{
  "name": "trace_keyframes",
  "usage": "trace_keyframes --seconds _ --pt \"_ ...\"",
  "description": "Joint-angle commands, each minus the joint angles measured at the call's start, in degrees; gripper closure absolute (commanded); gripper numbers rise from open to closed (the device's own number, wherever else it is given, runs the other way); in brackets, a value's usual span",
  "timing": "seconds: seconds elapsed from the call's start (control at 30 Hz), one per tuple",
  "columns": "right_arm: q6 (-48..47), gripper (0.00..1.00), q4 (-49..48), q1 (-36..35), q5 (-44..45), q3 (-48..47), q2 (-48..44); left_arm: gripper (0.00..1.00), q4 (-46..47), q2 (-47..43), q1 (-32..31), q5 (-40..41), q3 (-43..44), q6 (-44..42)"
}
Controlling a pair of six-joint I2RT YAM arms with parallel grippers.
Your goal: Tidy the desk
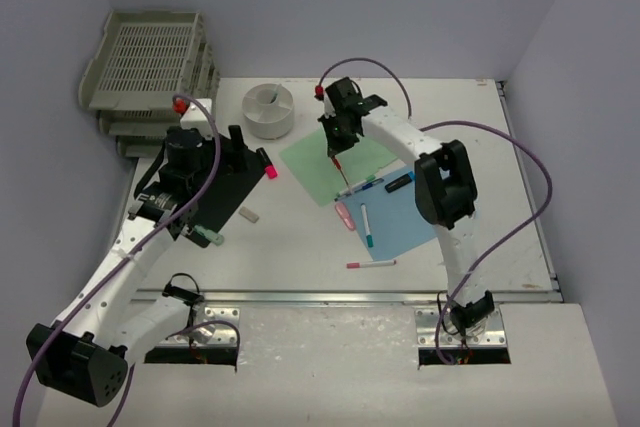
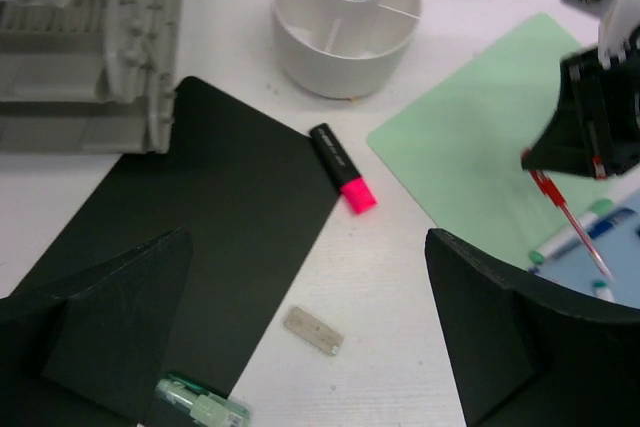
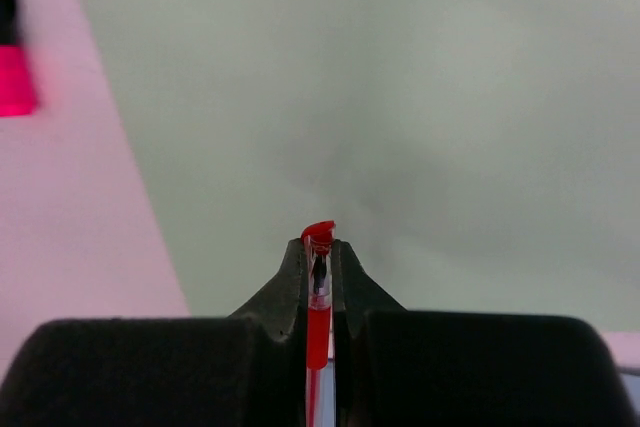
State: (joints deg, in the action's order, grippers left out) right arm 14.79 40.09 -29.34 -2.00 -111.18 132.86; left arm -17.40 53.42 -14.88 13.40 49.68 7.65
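Note:
On the white desk (image 1: 300,237), my right gripper (image 1: 331,144) is shut on a red pen (image 3: 319,292) and holds it above the green sheet (image 1: 335,162); the pen hangs down in the left wrist view (image 2: 570,217). My left gripper (image 1: 215,162) is open and empty above the black sheet (image 2: 200,227) and bare desk. A pink highlighter (image 2: 342,168) lies beside the black sheet. A small grey eraser (image 2: 313,331) lies between my left fingers (image 2: 500,337). A green-capped item (image 2: 200,402) lies at the black sheet's near edge.
Grey stacked trays (image 1: 150,67) stand at the back left. A white round pen holder (image 1: 269,110) with one pen stands behind the sheets. A blue sheet (image 1: 395,217) holds several pens. A pink eraser (image 1: 344,215) and a pen (image 1: 372,264) lie near it.

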Motion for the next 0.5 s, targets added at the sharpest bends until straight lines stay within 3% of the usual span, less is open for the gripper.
trace_keyframes --seconds 0.0,0.13,0.27,0.47 --pt "0.7 1.0 -19.9 0.0 -1.8 4.2 -16.2 0.0 -2.1 0.1 0.7 -15.8 4.5 -1.1" --pt "0.1 1.0 -42.4 -0.1 -2.3 13.0 -23.6 0.0 -3.6 0.3 1.4 -24.9 5.3 1.2" --pt "0.3 1.0 -58.3 -0.6 -2.3 14.9 -23.5 0.0 -1.0 -1.3 5.6 -34.8 2.3 7.0" --pt "-1.0 1.0 -81.3 -3.1 0.3 12.1 -17.6 0.0 4.5 1.3 18.6 -50.5 -2.7 18.1"
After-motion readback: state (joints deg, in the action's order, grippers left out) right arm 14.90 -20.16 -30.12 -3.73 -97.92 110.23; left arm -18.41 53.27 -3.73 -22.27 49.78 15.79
